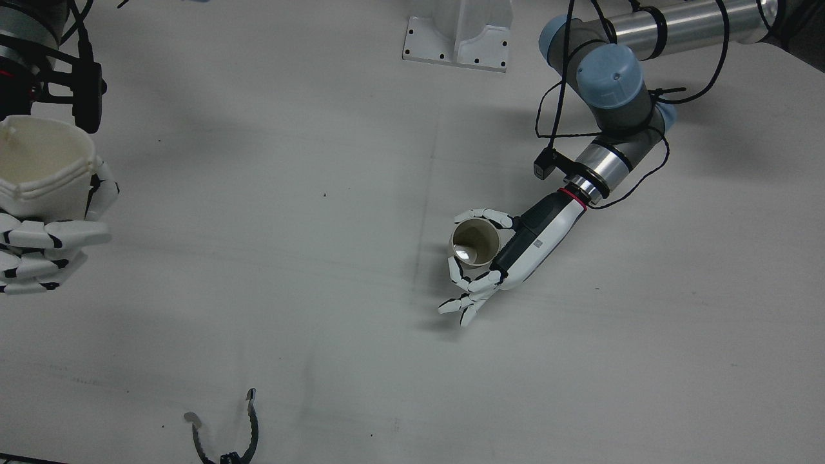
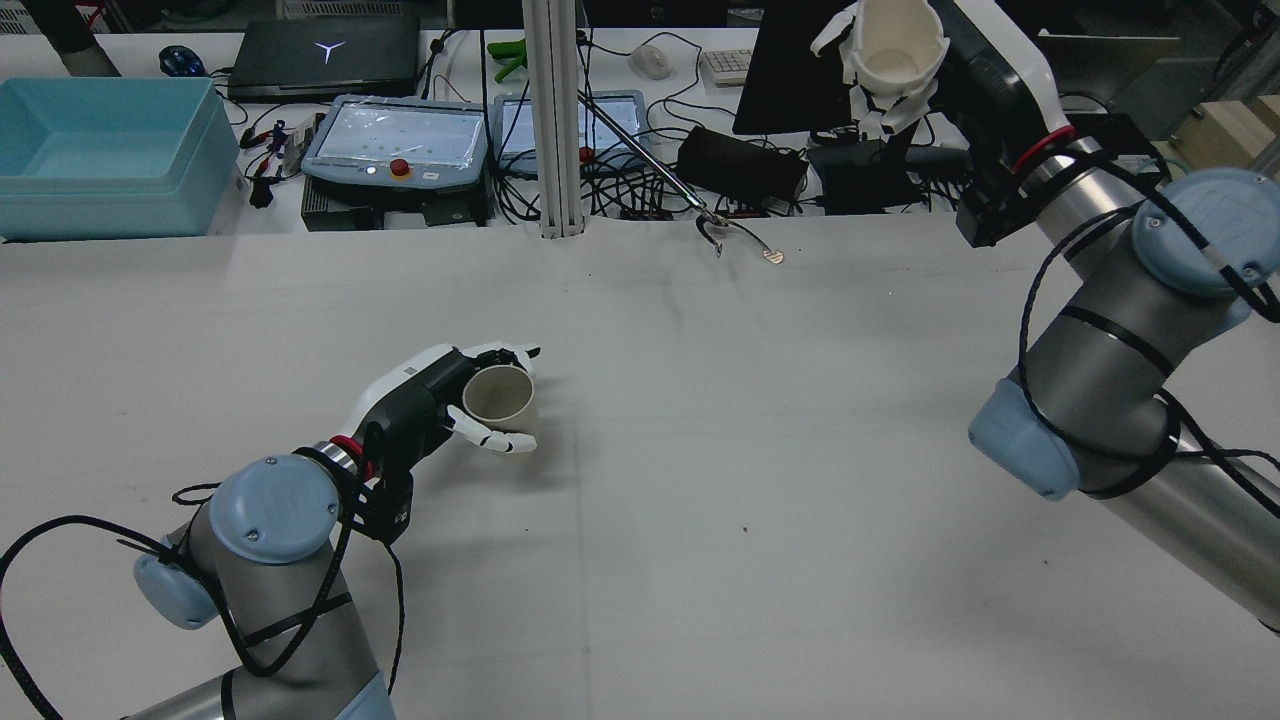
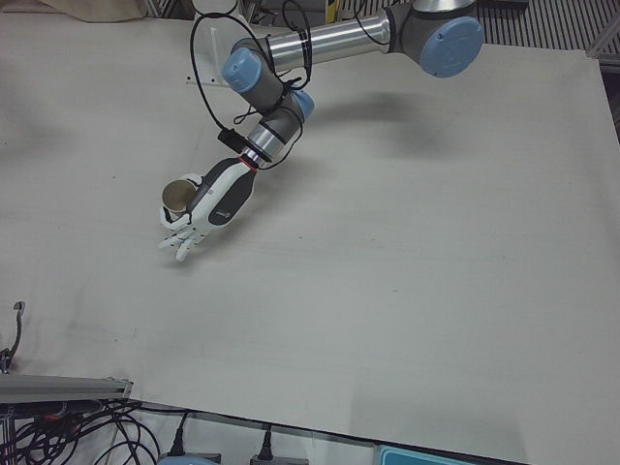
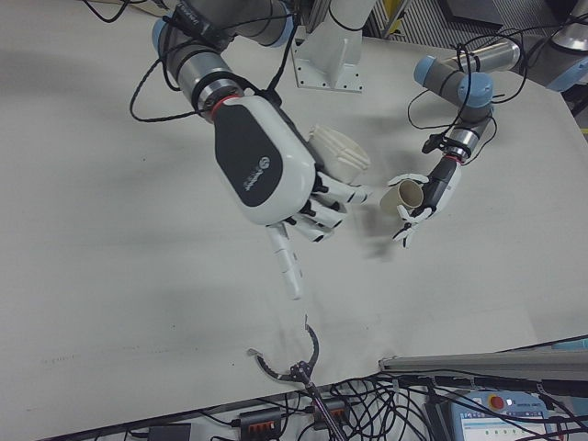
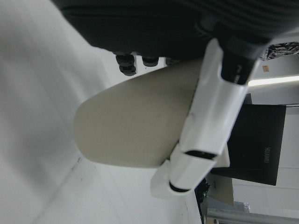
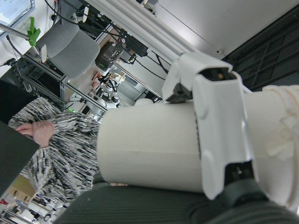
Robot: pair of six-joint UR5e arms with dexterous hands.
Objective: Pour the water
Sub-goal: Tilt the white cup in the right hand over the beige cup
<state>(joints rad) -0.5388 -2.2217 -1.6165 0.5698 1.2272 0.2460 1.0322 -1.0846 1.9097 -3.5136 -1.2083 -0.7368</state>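
A beige paper cup (image 1: 475, 241) is held upright above the white table, and my left hand (image 1: 515, 248) is shut around its side, some fingers sticking out past it. The rear view shows the same cup (image 2: 500, 393) and left hand (image 2: 425, 395). Up close, the cup (image 5: 135, 126) rests against the palm with a finger (image 5: 210, 126) across it. My right hand (image 1: 45, 251) holds a white ribbed cup (image 1: 38, 167) high above the table, upright with its mouth up. That cup (image 2: 895, 45) sits in the right hand (image 2: 960, 60) at the top of the rear view.
Black tongs (image 1: 225, 432) lie near the operators' edge of the table. The white pedestal base (image 1: 459, 38) stands at the robot's side. Beyond the table are a blue bin (image 2: 105, 155), control tablets and cables. A person in patterned clothing (image 6: 51, 154) sits beyond.
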